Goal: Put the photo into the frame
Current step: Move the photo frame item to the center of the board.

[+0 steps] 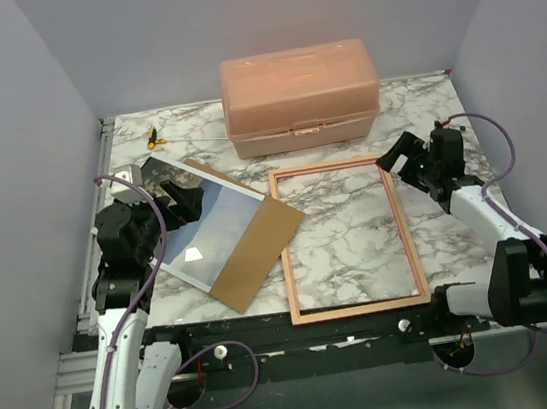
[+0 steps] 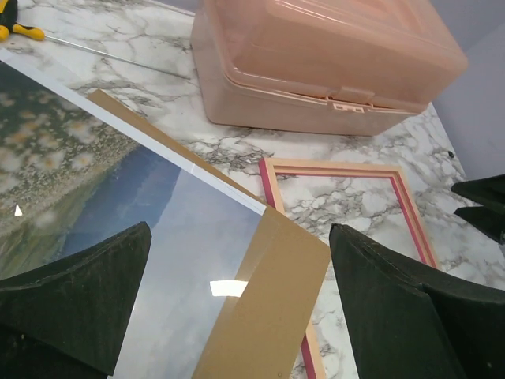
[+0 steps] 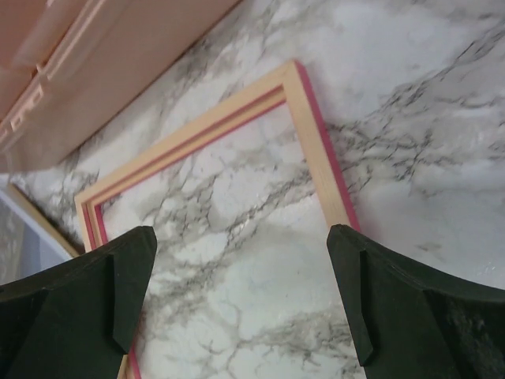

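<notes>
photo (image 1: pixel 208 225): left | board (image 1: pixel 258 254): under photo, overlapping frame (image 1: pixel 408 237) | frame: right | box (image 1: pixel 300 95): behind frame

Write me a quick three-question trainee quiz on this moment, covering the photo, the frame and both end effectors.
1. True or false: the photo already lies inside the frame.
2. What lies under the photo? A) the brown backing board B) the pink box C) the screwdriver
3. What do the left end effector and the right end effector hold?
Key: 1 false; 2 A; 3 nothing, both stand open.
</notes>
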Controlling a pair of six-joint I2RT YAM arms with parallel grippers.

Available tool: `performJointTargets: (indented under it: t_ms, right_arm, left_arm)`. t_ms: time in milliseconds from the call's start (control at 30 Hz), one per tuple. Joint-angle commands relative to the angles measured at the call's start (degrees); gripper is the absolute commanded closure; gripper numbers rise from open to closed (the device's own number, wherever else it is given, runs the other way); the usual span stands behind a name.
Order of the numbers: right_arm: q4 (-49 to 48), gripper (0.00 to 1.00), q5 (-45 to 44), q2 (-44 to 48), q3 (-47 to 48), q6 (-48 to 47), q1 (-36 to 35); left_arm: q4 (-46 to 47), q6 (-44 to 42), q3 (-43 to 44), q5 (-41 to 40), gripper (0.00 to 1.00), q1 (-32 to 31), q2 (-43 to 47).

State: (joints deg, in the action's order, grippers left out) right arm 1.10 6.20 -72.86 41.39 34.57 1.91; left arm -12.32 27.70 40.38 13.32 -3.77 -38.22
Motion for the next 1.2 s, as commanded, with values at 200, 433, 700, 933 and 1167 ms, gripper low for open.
performJointTargets:
  t_ms: [200,433,700,933,1167]
  right_arm:
    - [4.45,0.0,22.08,0.13,-2.83,-4.92,-0.78]
    - [4.05,0.0,21.53,-4.7,-2.63,-5.36,-10.13]
    - [5.01,0.0,17.56,-12.14,2.54,-5.81,-18.9]
    - [5.7,0.0,19.76,-17.95,8.28,-6.96,-22.14]
    - [2.69,0.04,23.79,-26.22,12.58,-2.11,-29.47]
  left_arm:
    - [-10.62,1.04,1.12,-1.77,0.01,0.2,0.29]
    - [-17.11,-3.23,2.24,3.45,0.01,0.25,-1.03]
    - [-19.23,-5.27,0.66,7.54,0.01,0.25,-0.44]
    - [-23.72,-11.76,2.25,7.78,0.01,0.25,-1.02]
    - [-20.91,-13.29,-0.09,11.35,0.01,0.17,-0.57]
